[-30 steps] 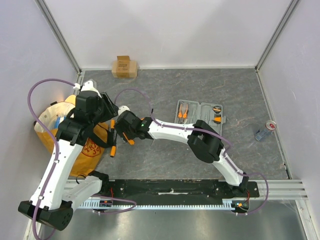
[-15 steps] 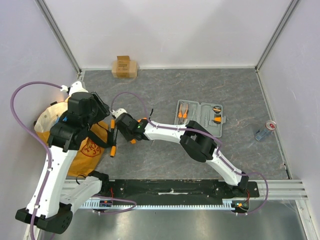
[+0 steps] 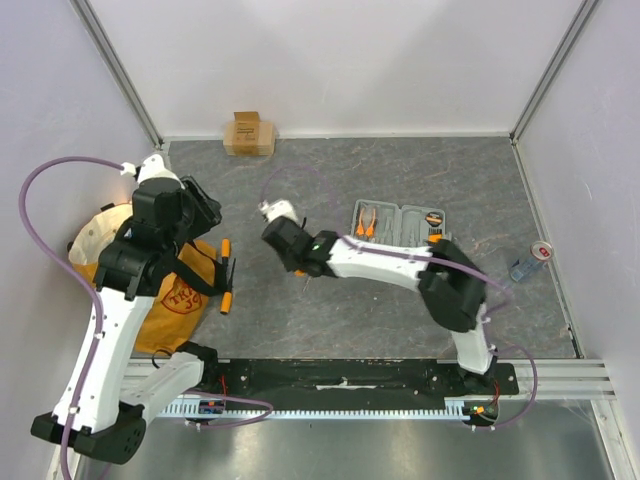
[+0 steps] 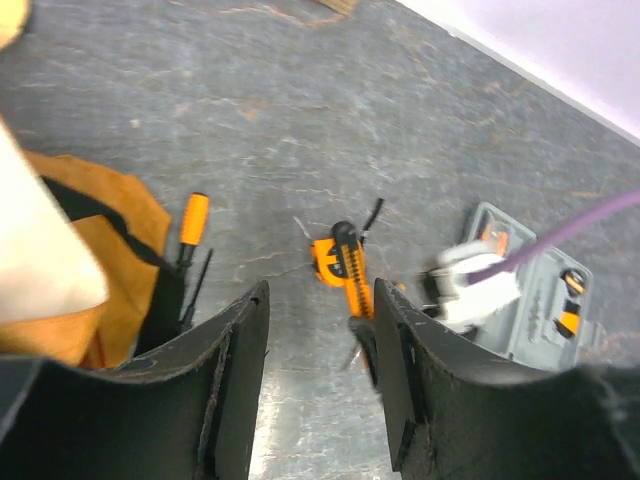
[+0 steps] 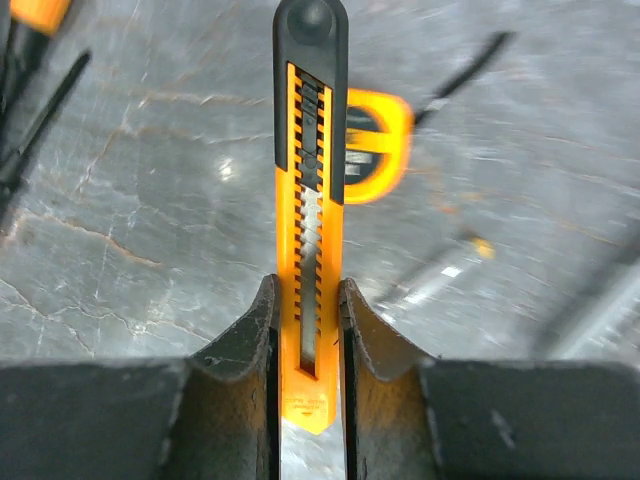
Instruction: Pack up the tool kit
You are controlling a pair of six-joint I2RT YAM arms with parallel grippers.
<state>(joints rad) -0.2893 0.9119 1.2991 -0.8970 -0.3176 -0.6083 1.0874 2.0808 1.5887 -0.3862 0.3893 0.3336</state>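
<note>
**Right wrist view.** Your right gripper (image 5: pixel 308 300) is closed on a slim orange-and-black plastic utility knife (image 5: pixel 310 150). Both fingers press its sides, and its black end points toward the camera. Below the knife, a round orange tape measure (image 5: pixel 377 146) lies on the grey stone-patterned table (image 5: pixel 130 250). You cannot tell whether the two touch.

**Left wrist view.** Your left gripper (image 4: pixel 318 330) stands partly open and holds nothing. Only this view shows the knife from outside, just beside the tape measure, with the right gripper blurred behind it. An orange-handled screwdriver (image 4: pixel 193 218) lies at the edge of a yellow-orange fabric bag (image 4: pixel 120 250).

**Top view.** The right arm covers both knife and tape measure. The flat grey plastic rectangular case (image 3: pixel 400 225) lies right of centre, well apart from the bag. Orange-handled pliers (image 3: pixel 366 222) sit in its left end, and small orange-and-black tools (image 3: pixel 433 228) in its right end. A small brown cardboard box (image 3: pixel 250 133) stands at the far wall. A small clear container (image 3: pixel 528 262) lies near the right wall.
</note>
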